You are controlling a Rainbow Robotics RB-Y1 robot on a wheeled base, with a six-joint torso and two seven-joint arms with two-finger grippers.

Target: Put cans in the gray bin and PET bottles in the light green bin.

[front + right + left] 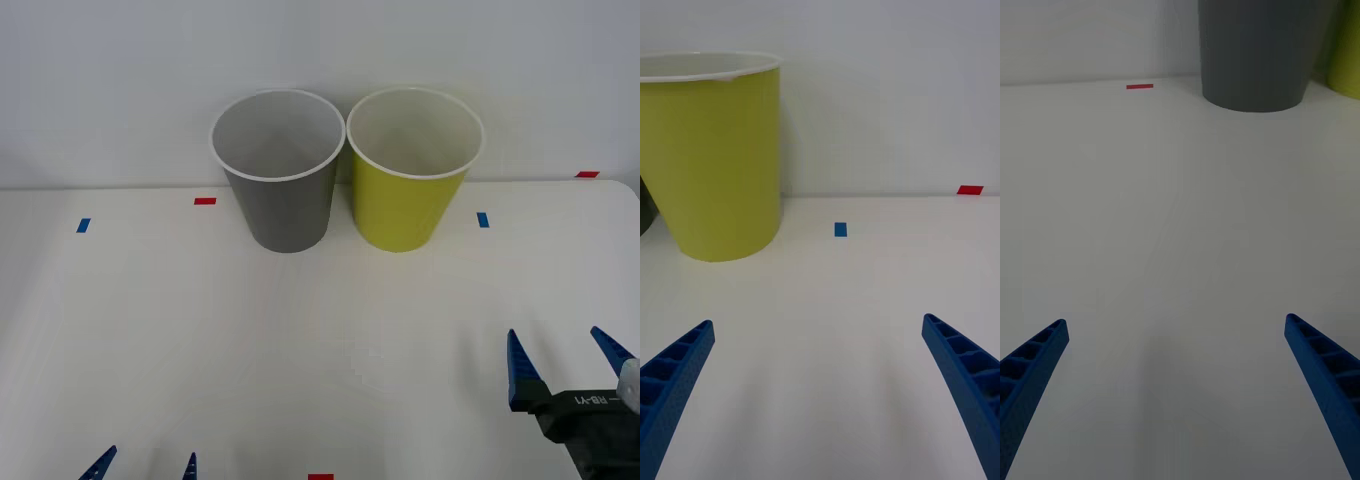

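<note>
Nearest: left gripper (146,466) low at front edge of table (320,340), just its two blue ribbed tips poking up, fingers apart w/ nothing btwn them. Right gripper (571,358) a bit further in on the right side, wedge-shaped blue ribbed fingers (677,382) spread wide, nothing held, black body behind. Table top smooth, matte white, w/ small red and blue tape marks (483,219) scattered. At far edge against the wall: gray bin (281,172) and light green bin (411,170) upright side by side, rims almost touching; both tall tapered rounds, white rims, pale insides, gray one on the left
</note>
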